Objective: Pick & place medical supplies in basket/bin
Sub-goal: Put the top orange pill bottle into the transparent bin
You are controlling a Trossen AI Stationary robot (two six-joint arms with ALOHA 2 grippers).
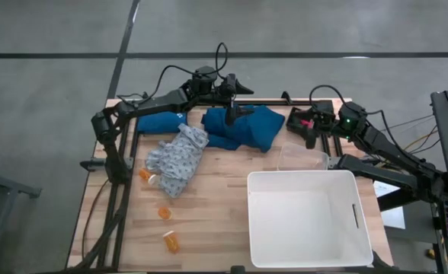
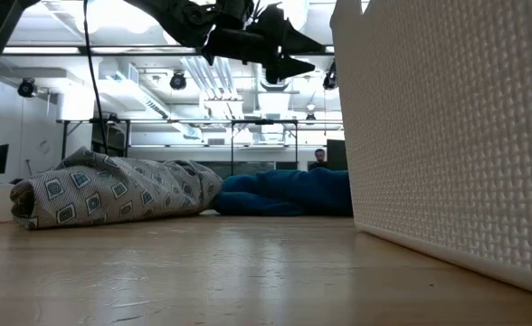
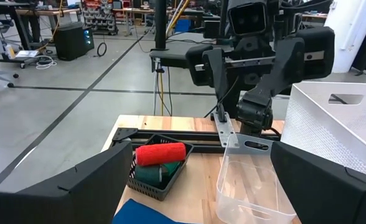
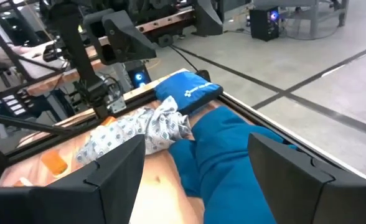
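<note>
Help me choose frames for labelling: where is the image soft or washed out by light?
Low view: the white tub wall looms close and the near tabletop is soft; bright ceiling lights glare behind. Left wrist view: its own dark fingers blur at the edge. High view: evenly lit, patterned garment sharp.

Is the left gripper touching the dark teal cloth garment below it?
Apart. In the low view the left gripper hangs open, well above the dark teal cloth garment, with the room visible between them.
</note>
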